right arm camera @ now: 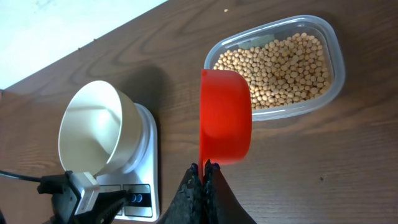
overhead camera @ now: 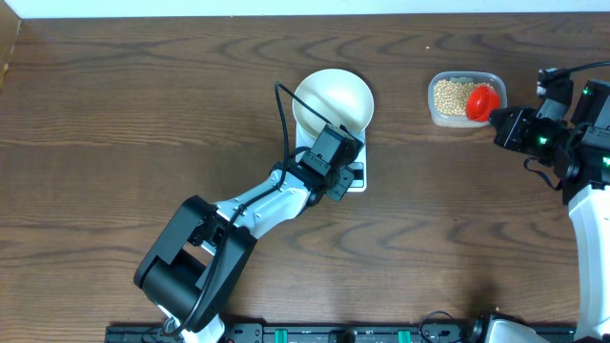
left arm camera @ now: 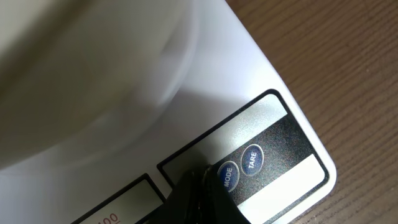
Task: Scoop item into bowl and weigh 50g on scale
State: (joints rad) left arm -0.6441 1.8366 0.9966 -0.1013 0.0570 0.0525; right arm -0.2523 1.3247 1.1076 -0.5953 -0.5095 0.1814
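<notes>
Your left gripper [left arm camera: 200, 186] has its black fingers pressed together, tip touching the scale [left arm camera: 249, 93] at its MODE button [left arm camera: 227, 176]. Dark wood-grain table [overhead camera: 114, 114], white strip [overhead camera: 286, 8] beyond its far edge. Glossy round white bowl [overhead camera: 333, 101] sits empty on the scale. Your right gripper [right arm camera: 202, 177] pinches a red plastic scoop [right arm camera: 226, 115] in the air, well above the clear tub [right arm camera: 336, 68] holding the tan beans [right arm camera: 280, 62].

The round white bowl [overhead camera: 333, 100] sits upright on the rear of the white rectangular scale [overhead camera: 359, 181], its inside bare white. The scale lies flat on the tabletop [overhead camera: 143, 114], two round buttons [left arm camera: 252, 159] marked MODE and TARE at its front edge. The tan-yellow beans [overhead camera: 450, 95] fill a clear tub [overhead camera: 496, 84] well apart to the right
</notes>
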